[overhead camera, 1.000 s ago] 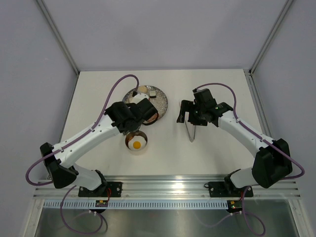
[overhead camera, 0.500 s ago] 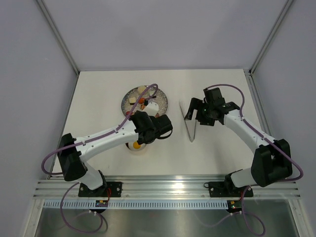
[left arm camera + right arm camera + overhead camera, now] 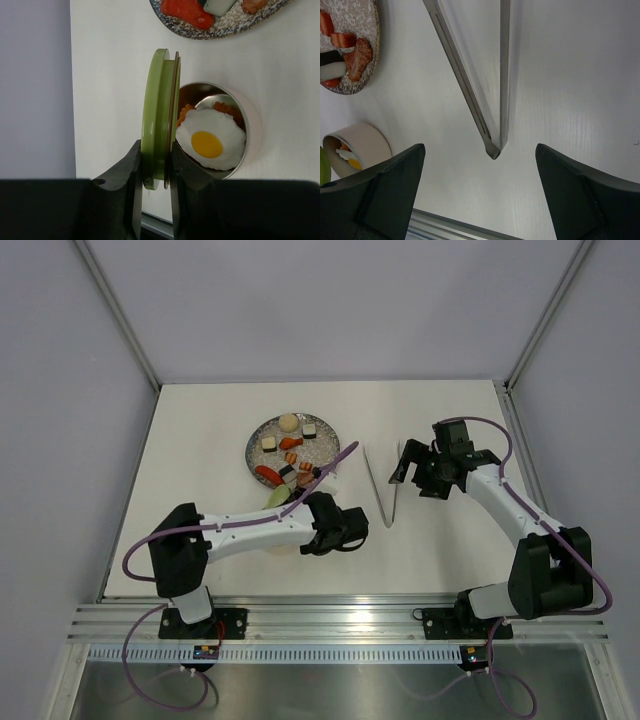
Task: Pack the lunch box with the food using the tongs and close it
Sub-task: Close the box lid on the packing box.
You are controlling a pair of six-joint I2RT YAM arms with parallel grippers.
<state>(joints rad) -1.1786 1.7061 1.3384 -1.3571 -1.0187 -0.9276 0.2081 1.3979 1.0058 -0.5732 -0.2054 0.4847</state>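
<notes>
Left gripper (image 3: 156, 162): clenched on the edge of the round light-green lid (image 3: 159, 110), which stands on edge between the two fingers (image 3: 131, 172).

Lunch box: the small round shiny steel lunch box (image 3: 251, 125) sits uncovered on the white table (image 3: 200, 420), just beyond the left fingertips, on the side of the lid's inner face.

Contents: a white-and-yellow fried egg (image 3: 207, 141) lies on top of orange bits (image 3: 220, 106) inside the lunch box.

Right gripper (image 3: 480, 155): fingers spread fully apart, grasping nothing.

Tongs: the long thin silver metal tongs (image 3: 465, 85) lie flat on the table. The joined end sits between the right fingertips and both arms run away ahead of them. No contact is visible.

Plate: the wide speckled grey plate (image 3: 330, 445) lies beyond the left fingertips, past the lunch box. It carries red-brown sausages (image 3: 268, 474), black-and-white rolls (image 3: 309, 430) and a cream ball (image 3: 289, 422).

Done: the lunch box is partly packed, with the egg and some orange bits inside.

Left to do: most of the food is on the plate, the tongs are unheld, and the lid is not seated.

Progress estimate: early to middle stage.
</notes>
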